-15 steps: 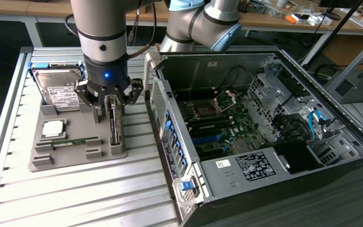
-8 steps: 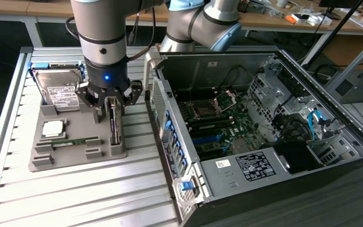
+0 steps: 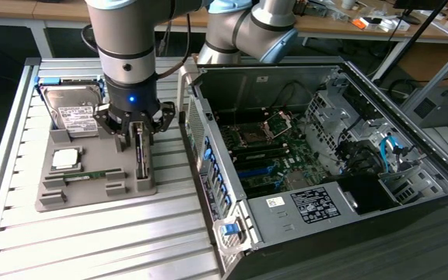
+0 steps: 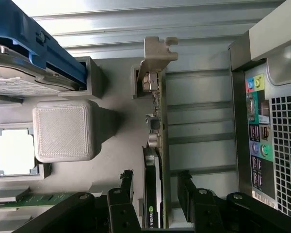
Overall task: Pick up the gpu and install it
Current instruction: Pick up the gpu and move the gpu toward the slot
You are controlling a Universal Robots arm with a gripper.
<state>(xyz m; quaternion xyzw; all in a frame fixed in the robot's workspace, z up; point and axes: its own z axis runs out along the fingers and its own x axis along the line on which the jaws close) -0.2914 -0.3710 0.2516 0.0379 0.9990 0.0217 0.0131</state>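
On the slatted worktop [image 3: 91,245] an open PC case [image 3: 325,116] lies at the exterior view's right, its white and black stickers too small to read. A grey holder [image 3: 91,195] sits just beside it. The gpu [image 4: 157,126] stands on edge in the holder slot nearest the case, a thin dark card with a silvery bracket [image 4: 157,51] at the end away from the jaws and a small green logo [image 4: 150,212] whose writing reads "NVIDIA". The jaws are apart, straddling the card's logo end, one on each face with a gap either side.
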